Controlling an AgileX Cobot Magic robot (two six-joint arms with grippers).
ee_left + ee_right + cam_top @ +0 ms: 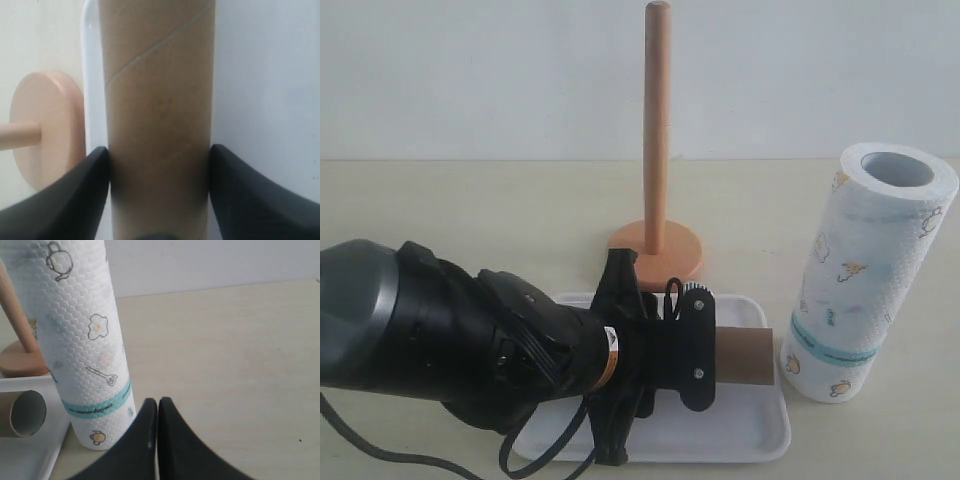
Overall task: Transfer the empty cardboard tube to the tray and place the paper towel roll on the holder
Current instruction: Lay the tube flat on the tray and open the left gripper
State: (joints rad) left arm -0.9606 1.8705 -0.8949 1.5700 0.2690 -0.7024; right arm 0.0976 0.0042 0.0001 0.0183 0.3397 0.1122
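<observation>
Item: plain brown hollow cardboard tube (742, 357), lying level along the 9-to-3 line over the flat white rectangular tray (760, 440), open end toward 3 o'clock. Whether it rests on the tray floor or hangs just above it cannot be told. Handling, judged: very light, stiff along its length but crushable across the wall, with a dry matt surface of fair friction; best taken across the diameter near mid-length with a modest squeeze. Left end effector (159, 160): black fingers (75, 190) on opposite sides of the tube, both touching its wall, clamped on it back from the open end; the arm reaches from 9 o'clock. Item: thick white embossed paper towel roll (865, 270) with cartoon prints and a teal band, upright on the pale bench (470, 210) at 3 o'clock of the tray, just beside its rim. Handling, judged: light, soft, compressible, and the outer sheet may slip; take around mid-body, core kept vertical. Right end effector (157, 412): fingers pressed together, holding nothing, near the roll but apart from it. Item: orange-tan wooden holder (656, 150), bare rod upright on a round disc, at 12 o'clock of the tray.
</observation>
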